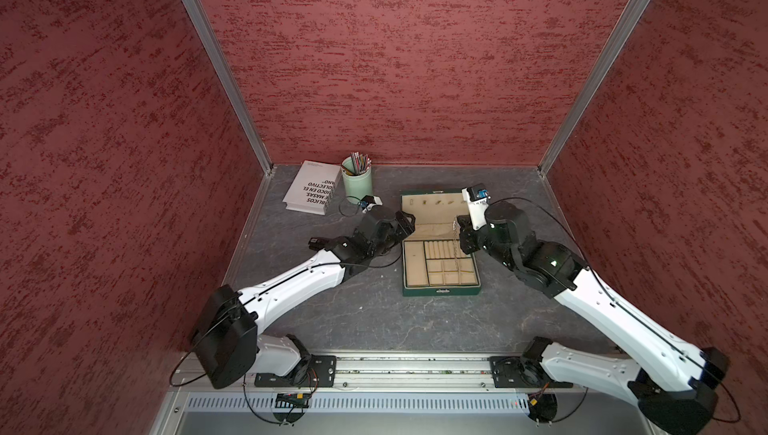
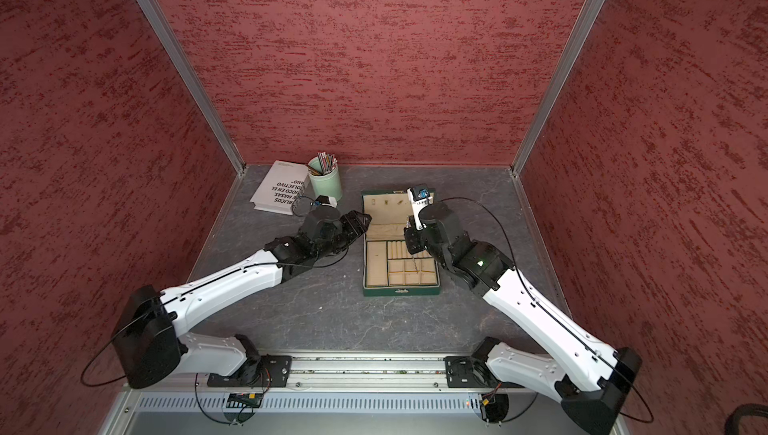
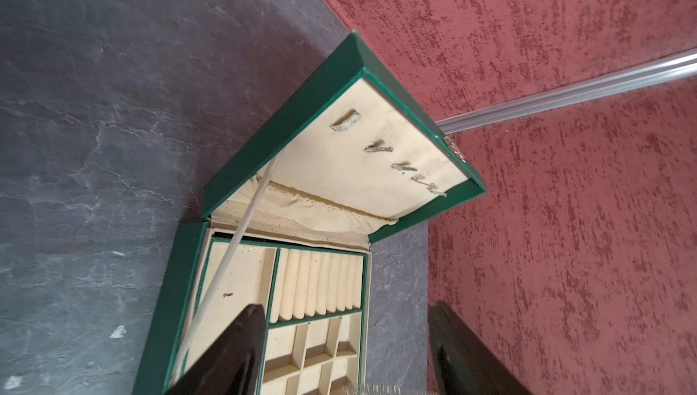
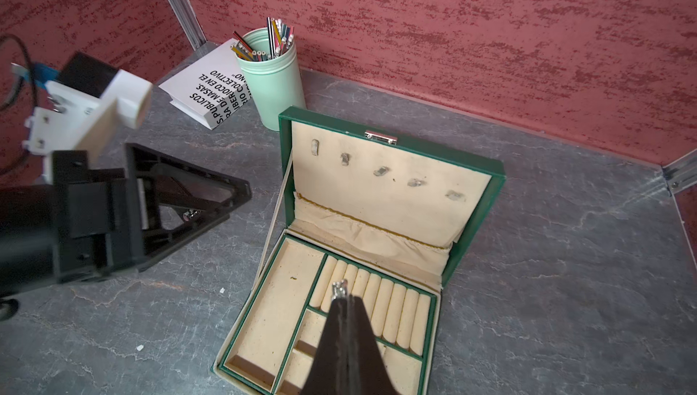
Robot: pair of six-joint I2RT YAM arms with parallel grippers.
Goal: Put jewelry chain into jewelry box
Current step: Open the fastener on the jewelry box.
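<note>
Near edge: we note both arm bases on the rail (image 1: 411, 370). From there the table (image 1: 374, 320) lies bare up to the front wall of the jewelry box (image 1: 440, 291). The box sits mid-table, a little toward the right edge, with its lid raised toward the far edge.

Right gripper (image 4: 344, 300): fingers pressed together, with a bit of the jewelry chain (image 4: 339, 288) pinched at the tips. In both top views we see the chain hang from that grip over the tray, past the ring rolls toward the small compartments. We cannot tell whether its low end touches the lining.

Left gripper (image 3: 347, 306): jaws well apart, nothing between them. It hovers just beside the box's left side at hinge level, not touching the lid's edge.

Room: open table runs from the box out to the right edge, with more on the left under the left arm. At the far left corner are a white book (image 1: 309, 188) and a mint pencil cup (image 1: 356, 185). The cup is near the lid's far left corner but apart from it. The lid stands short of the back wall (image 1: 415, 80).
</note>
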